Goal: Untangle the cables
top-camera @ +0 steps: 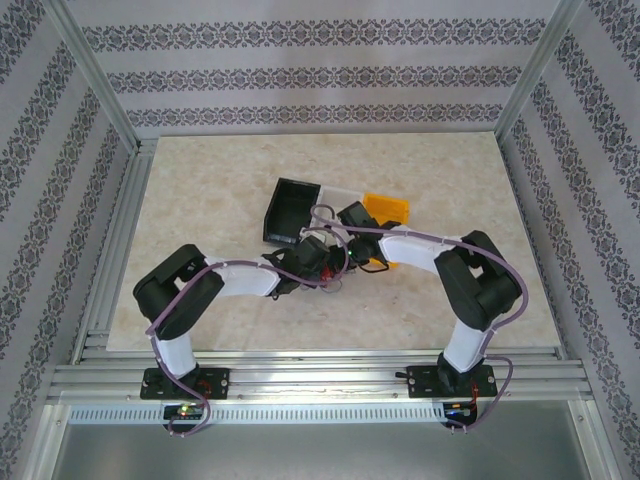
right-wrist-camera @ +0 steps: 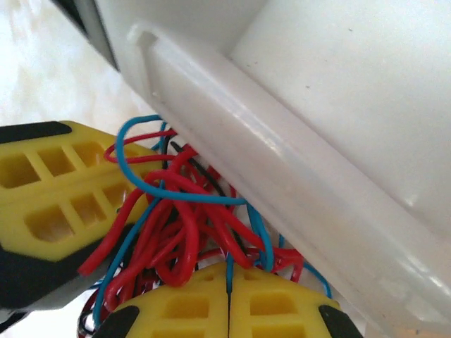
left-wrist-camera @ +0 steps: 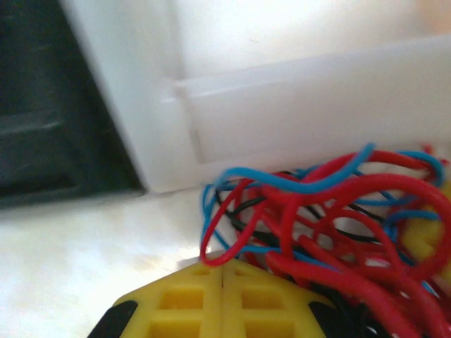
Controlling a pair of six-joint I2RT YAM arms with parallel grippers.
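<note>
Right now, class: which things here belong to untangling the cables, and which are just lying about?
In the job:
cables, red, blue and black, in one tangle
left gripper, shut beside the tangle
right gripper, shut on the cables

Lying about:
black bin
white bin, right behind the tangle
orange bin
</note>
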